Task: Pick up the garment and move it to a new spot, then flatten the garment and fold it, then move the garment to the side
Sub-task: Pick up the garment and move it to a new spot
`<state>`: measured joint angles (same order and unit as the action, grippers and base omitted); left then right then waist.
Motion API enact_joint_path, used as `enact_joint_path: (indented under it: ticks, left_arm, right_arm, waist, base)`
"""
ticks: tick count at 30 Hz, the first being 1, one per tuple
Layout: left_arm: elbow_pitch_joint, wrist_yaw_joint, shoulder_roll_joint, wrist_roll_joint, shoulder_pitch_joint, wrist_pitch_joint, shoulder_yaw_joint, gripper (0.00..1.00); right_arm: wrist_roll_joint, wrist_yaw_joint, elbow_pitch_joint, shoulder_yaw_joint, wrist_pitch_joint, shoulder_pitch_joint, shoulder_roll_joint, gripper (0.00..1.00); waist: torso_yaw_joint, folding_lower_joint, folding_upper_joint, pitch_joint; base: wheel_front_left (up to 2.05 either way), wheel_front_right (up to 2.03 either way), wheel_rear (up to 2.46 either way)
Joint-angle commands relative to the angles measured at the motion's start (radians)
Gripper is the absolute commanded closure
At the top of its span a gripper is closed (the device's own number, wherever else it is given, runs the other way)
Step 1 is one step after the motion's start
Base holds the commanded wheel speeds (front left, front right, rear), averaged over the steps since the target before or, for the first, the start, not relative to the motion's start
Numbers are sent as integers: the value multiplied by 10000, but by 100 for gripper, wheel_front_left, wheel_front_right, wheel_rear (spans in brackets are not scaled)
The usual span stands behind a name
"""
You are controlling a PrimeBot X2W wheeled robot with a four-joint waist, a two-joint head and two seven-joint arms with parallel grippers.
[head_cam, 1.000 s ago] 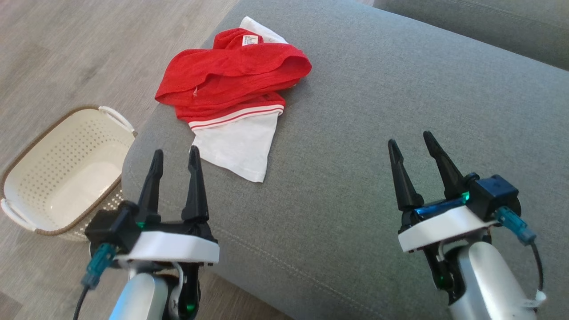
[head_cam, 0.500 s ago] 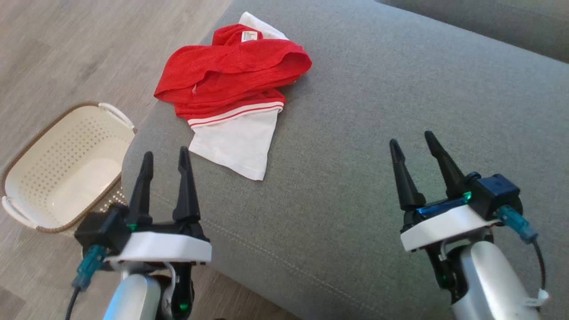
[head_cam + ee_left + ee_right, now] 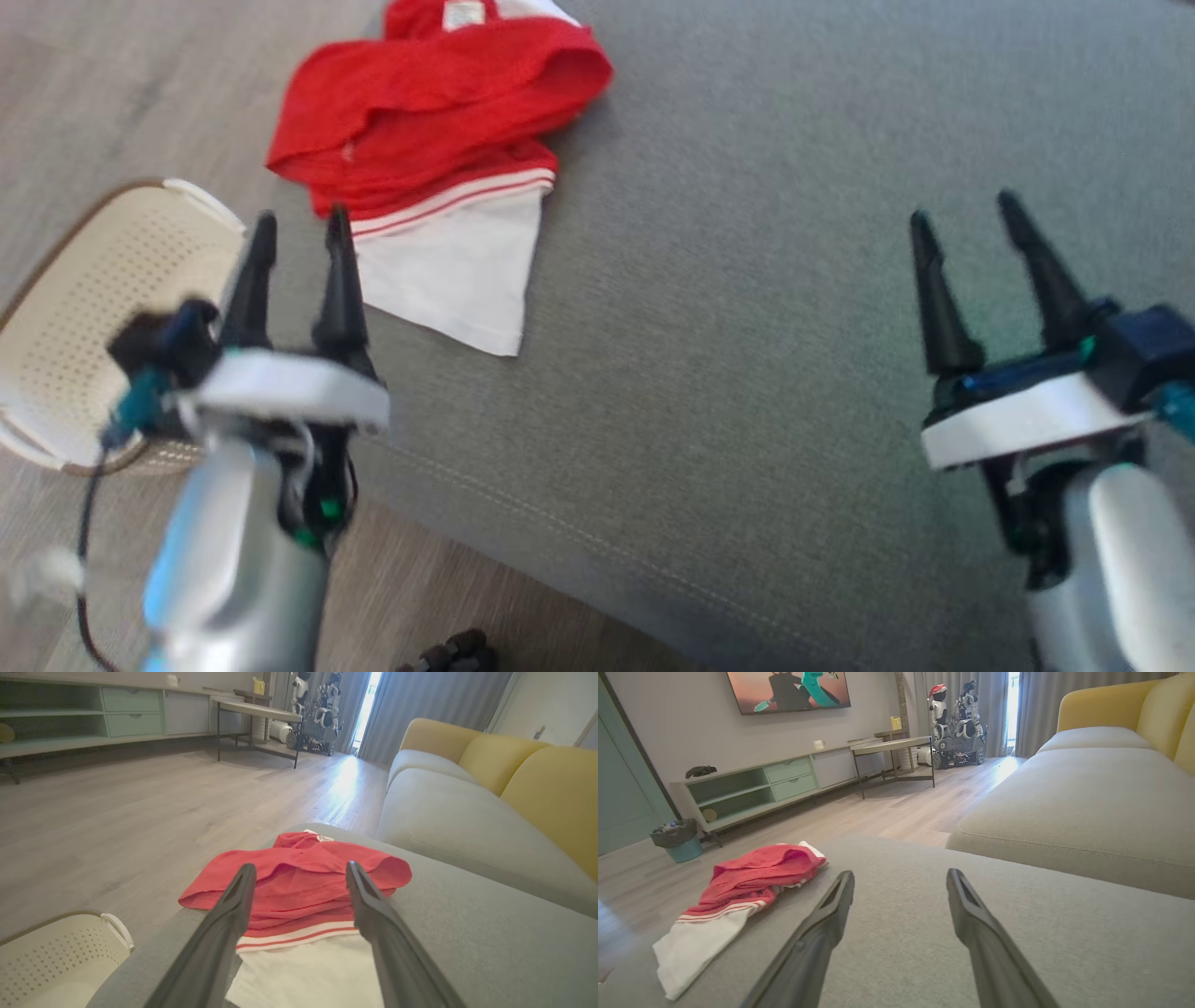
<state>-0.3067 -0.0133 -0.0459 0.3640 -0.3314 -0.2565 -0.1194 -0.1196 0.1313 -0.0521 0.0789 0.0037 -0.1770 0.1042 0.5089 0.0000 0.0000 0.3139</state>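
Observation:
A crumpled red and white garment (image 3: 439, 159) lies near the left end of the grey sofa seat (image 3: 747, 327). Its white part with red stripes faces me. My left gripper (image 3: 301, 224) is open and hovers just short of the garment's near white edge; in the left wrist view the garment (image 3: 299, 891) sits between and beyond the two fingers. My right gripper (image 3: 966, 207) is open over bare cushion, well to the right of the garment (image 3: 738, 891).
A cream perforated basket (image 3: 84, 308) stands on the wooden floor beside the sofa's left end. Yellow back cushions (image 3: 537, 779) rise behind the seat. A low cabinet (image 3: 752, 788) and a side table (image 3: 892, 746) stand across the room.
The head camera has tilted, shifting the whole picture. My left gripper has descended and moved forward toward the garment's near edge. The right gripper has descended a little. The garment lies as before.

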Motion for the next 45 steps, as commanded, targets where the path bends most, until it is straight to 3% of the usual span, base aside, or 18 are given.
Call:
enact_joint_path:
  ticks: [1,10,16,26,27,28,36,45]
  left_arm:
    - [-264,-206,-342,87,-866,-46,436,0]
    - [-4008,-903,-1081,344,-3808,943,147,0]
    - [-5651,-915,-1540,-45,-5147,566,-105,0]
    - [-7751,-783,-1808,-307,-6348,417,-342,0]
    - [-7947,-820,-1810,-283,-6434,450,-362,33]
    - [-8123,-853,-1814,-241,-6512,464,-362,98]
    - [-8006,-743,-2029,-24,-6715,-31,-12,100]
    - [-3777,-635,-2133,-177,-5468,-50,1355,100]
  right_arm:
    - [120,-6,-595,148,166,-440,128,0]
    - [313,-6,-1769,306,854,-865,379,0]
    - [389,-6,-1984,388,940,-959,322,0]
    - [404,-6,-1941,422,817,-1024,211,0]
    - [405,-6,-1927,421,798,-1023,199,0]
    - [403,-6,-1908,423,772,-1019,188,0]
    - [355,-6,-1586,390,504,-936,95,0]
    - [105,-6,-872,404,-83,-679,-158,0]
  waist:
    - [-413,0,0,560]
    - [-993,0,0,1526]
    - [-1336,0,0,1853]
    - [-1754,0,0,2008]
    - [-1786,0,0,2013]
    - [-1819,0,0,2012]
    - [-1957,0,0,1682]
    - [-1957,0,0,418]
  base:
    - [0,0,0]
    - [0,0,0]
    - [0,0,0]
    - [0,0,0]
    - [0,0,0]
    - [0,0,0]
    - [0,0,0]
    - [0,0,0]
